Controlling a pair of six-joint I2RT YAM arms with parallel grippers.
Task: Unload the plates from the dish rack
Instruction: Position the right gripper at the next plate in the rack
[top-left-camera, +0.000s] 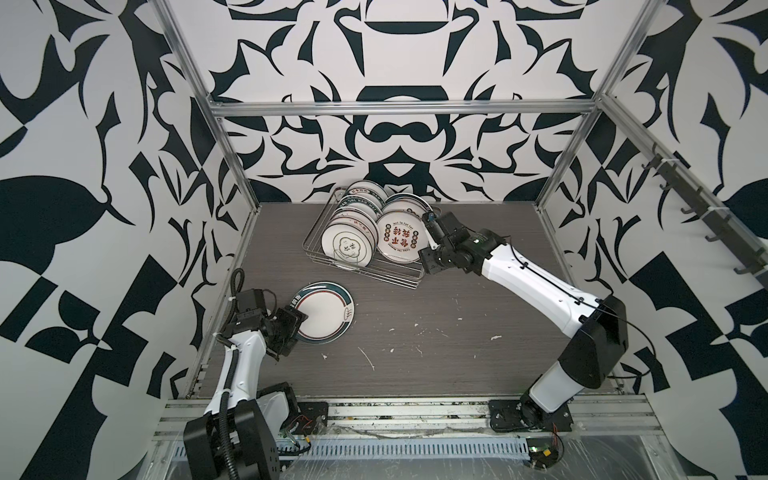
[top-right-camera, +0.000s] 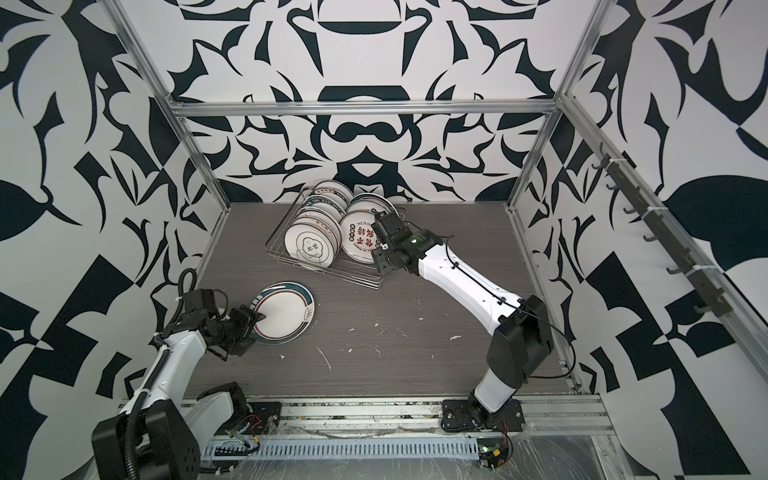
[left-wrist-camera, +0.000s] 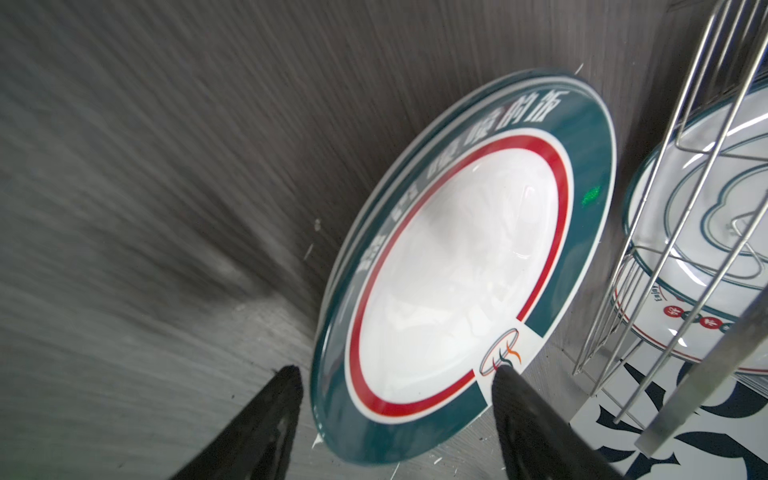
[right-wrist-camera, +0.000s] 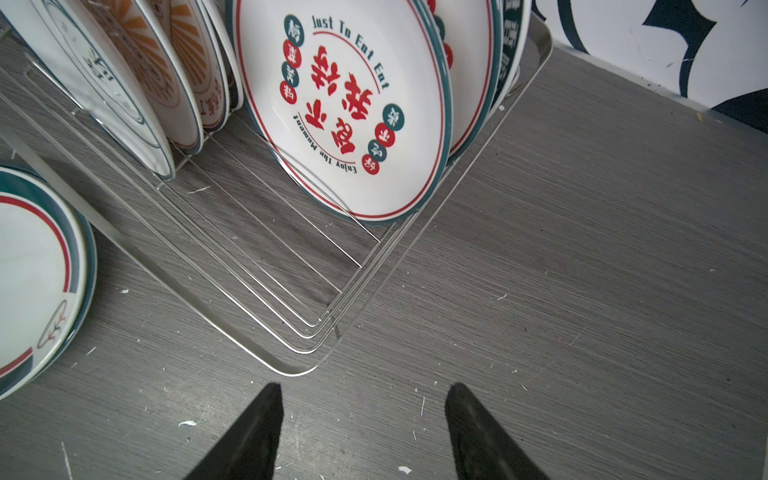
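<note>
Black fingertips of the left pincer are filling the near edge of the left wrist view. They are standing apart with the rim of a teal-rimmed plate between them, not pinching it; the rim is the one thin part such jaws can take. That plate is lying flat and face up on the worktop, a little way from the dish rack and seemingly on a second plate, which suggests a stacking spot clear of the rack. The other plates are standing on edge in two rows in the rack, leaning between its prongs, so their rims are sticking up for a grasp. The right pincer is hovering with jaws apart and empty beside the rack's near corner, next to the large red-lettered plate, probably lining up on its rim.
</note>
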